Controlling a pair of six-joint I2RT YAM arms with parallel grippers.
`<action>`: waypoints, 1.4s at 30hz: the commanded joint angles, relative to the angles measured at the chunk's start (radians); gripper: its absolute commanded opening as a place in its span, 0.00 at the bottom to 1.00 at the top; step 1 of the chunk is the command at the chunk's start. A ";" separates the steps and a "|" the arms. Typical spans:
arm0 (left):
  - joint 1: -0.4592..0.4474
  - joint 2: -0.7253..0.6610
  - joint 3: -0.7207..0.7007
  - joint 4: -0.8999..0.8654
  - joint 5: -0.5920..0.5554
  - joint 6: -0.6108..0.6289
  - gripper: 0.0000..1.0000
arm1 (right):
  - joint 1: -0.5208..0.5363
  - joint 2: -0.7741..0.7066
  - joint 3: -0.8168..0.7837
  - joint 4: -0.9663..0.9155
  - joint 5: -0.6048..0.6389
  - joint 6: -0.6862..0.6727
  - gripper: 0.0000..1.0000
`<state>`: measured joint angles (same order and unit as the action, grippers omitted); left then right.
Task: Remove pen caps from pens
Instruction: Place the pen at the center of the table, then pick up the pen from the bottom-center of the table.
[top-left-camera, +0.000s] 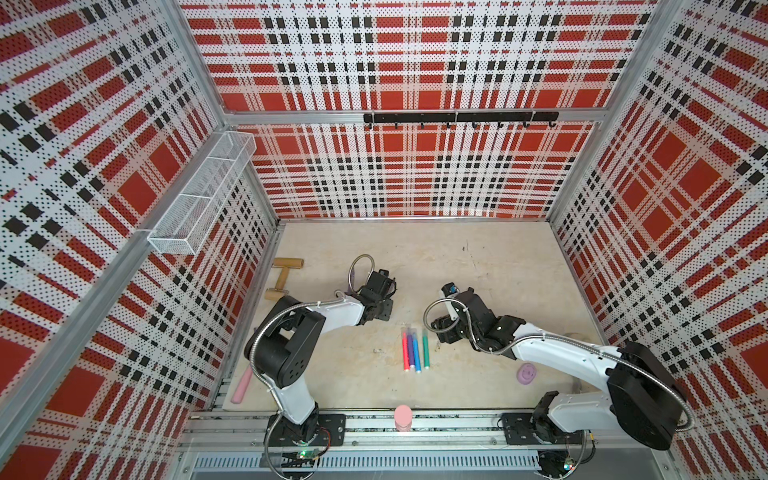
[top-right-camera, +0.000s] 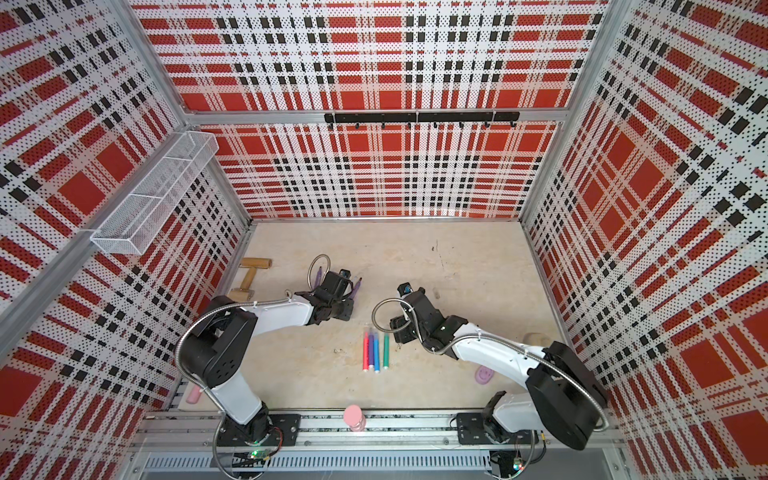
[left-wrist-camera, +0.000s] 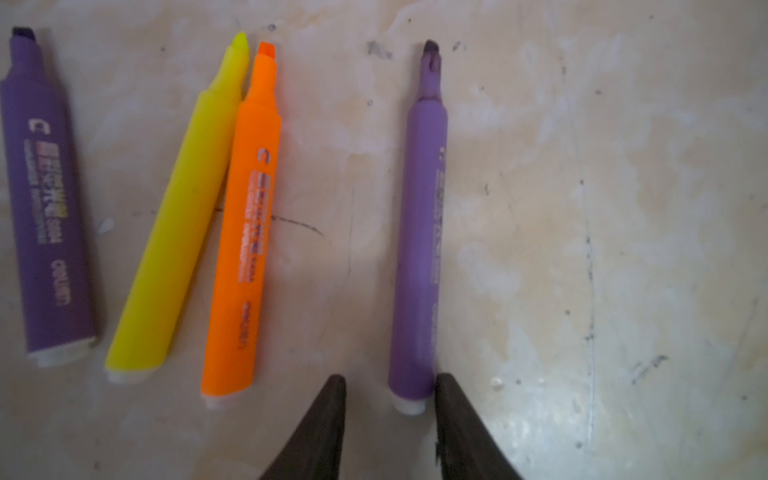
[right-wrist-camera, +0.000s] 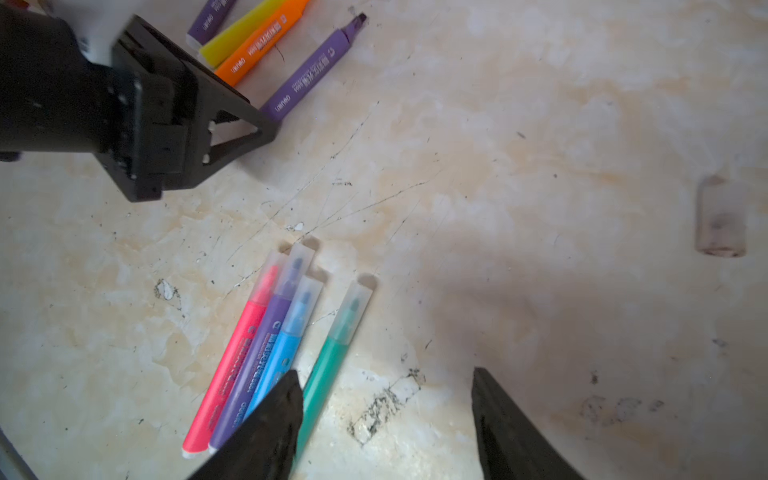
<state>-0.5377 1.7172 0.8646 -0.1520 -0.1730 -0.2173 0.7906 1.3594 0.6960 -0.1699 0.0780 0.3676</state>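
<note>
On the left, the left end effector (left-wrist-camera: 391, 377) stands with its jaws parted around the white-plugged end of the paler purple pen (left-wrist-camera: 419, 232). That pen lies flat on the worktop (left-wrist-camera: 582, 208) with its tip bare. One finger touches the barrel and the other stands clear, so nothing is gripped. The step looks like setting this pen down. I would lift straight up, not sideways (a brushing finger could roll it towards the orange pen (left-wrist-camera: 245, 232)). The yellow pen (left-wrist-camera: 178, 216) and dark purple pen (left-wrist-camera: 45, 199) lie alongside, also bare.

In the middle, the pink-red pen (right-wrist-camera: 232, 361), capped purple pen (right-wrist-camera: 257, 357), blue pen (right-wrist-camera: 278, 357) and teal-green pen (right-wrist-camera: 328, 370) lie in a row, each wearing one of the clear caps (right-wrist-camera: 295, 270).

On the right, the right end effector (right-wrist-camera: 385, 371) is wide open and empty, near the teal-green pen's plug end.

Count: eight pens, four bare and four capped. One loose cap (right-wrist-camera: 721, 216) shows, well apart from the row; the other removed caps are out of sight.
</note>
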 joint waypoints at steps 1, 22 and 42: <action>0.007 -0.084 -0.020 0.035 -0.002 0.000 0.45 | 0.028 0.021 -0.021 0.093 0.005 0.066 0.67; 0.004 -0.667 -0.167 0.088 0.102 -0.024 0.54 | 0.106 0.290 0.040 0.149 0.055 0.142 0.58; -0.139 -0.782 -0.201 0.026 0.000 -0.023 0.58 | 0.106 0.266 0.107 0.104 0.150 0.110 0.08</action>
<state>-0.6529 0.9611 0.6815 -0.1078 -0.1665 -0.2375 0.8928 1.6714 0.7673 -0.0395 0.1806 0.5049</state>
